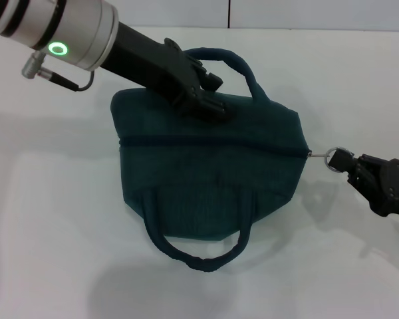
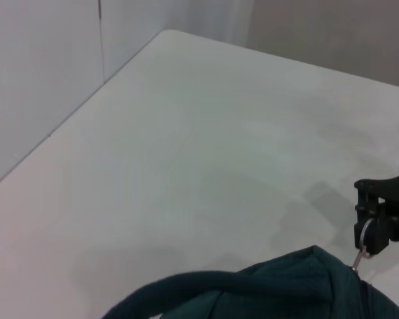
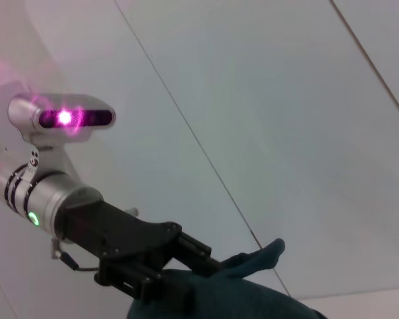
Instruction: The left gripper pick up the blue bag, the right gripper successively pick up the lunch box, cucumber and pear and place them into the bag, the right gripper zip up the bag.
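The blue bag (image 1: 209,179) lies on the white counter (image 1: 66,219), roughly in the middle of the head view. Its zipper (image 1: 213,143) runs as a dark line across the top from the robot's left side to the right corner and looks closed along its whole visible length. One rolled handle (image 1: 196,256) loops toward the robot on the near side; the other handle (image 1: 233,63) arches up on the far side. None of the silver lining shows, and nothing inside the bag can be seen.

At the bag's right corner the silver ring pull (image 1: 332,158) sticks out past the fabric. The right claw (image 1: 349,165) is clenched on this ring pull, its black fingers closed around it just beside the bag's corner; the left wrist view shows the same grip, with the ring (image 2: 364,236) pinched between the dark fingertips just above the teal fabric (image 2: 286,292).

The left claw (image 1: 209,100) comes in from the far left, its silver wrist with the green ring light (image 1: 58,48) raised above the counter. Its black fingers press down onto the bag's far top edge beside the far handle, and they are still partly open, closing on the fabric there. The right wrist view shows this claw (image 3: 169,266) from the side, resting against the teal cloth (image 3: 239,296).
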You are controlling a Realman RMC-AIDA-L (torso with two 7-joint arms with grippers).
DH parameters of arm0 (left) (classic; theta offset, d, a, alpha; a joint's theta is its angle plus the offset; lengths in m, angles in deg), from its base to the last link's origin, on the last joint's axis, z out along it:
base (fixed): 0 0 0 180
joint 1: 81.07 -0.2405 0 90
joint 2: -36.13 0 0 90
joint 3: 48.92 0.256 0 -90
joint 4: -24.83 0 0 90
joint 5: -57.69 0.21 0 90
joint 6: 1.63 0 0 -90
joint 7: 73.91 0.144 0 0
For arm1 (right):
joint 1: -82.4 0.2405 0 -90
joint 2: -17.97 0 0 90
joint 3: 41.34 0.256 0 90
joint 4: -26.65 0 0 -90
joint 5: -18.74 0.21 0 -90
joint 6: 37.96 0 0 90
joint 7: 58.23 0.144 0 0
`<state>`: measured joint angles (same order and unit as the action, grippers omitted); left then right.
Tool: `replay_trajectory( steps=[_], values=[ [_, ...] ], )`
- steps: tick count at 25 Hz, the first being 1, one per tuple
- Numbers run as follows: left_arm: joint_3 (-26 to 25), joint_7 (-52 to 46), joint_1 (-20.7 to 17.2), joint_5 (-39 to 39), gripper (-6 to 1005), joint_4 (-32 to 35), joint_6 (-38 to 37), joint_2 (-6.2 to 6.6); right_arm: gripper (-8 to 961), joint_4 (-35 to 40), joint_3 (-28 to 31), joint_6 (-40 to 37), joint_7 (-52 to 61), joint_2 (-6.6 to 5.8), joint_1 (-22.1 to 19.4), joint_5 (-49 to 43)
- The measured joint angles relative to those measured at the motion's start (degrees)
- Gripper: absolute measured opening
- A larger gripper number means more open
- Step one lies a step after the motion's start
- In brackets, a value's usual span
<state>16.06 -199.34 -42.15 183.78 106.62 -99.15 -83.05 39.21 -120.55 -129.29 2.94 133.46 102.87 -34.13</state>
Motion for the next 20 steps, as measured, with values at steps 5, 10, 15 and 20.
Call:
replay_trajectory(
  steps=[5, 10, 15, 20],
  values=[
    [0.1, 1.2, -0.6, 0.2, 465, 0.0, 0.0, -0.10, 9, 0.0, 0.1, -0.7, 0.0, -0.06, -0.1, 0.1],
    [0.2, 1.3, -1.2, 0.6, 408, 0.1, 0.0, -0.10, 9, 0.0, 0.1, -0.7, 0.0, -0.09, -0.1, 0.2],
    [0.2, 1.2, -1.7, 0.1, 197, 0.1, 0.0, -0.09, 10, 0.0, 0.2, -0.7, 0.1, -0.13, -0.2, 0.3],
    [0.0, 1.9, -1.8, -0.1, 149, 0.3, -2.1, 0.00, 10, -0.2, 1.8, -0.7, 0.1, -0.18, -0.4, 0.3]
  ],
)
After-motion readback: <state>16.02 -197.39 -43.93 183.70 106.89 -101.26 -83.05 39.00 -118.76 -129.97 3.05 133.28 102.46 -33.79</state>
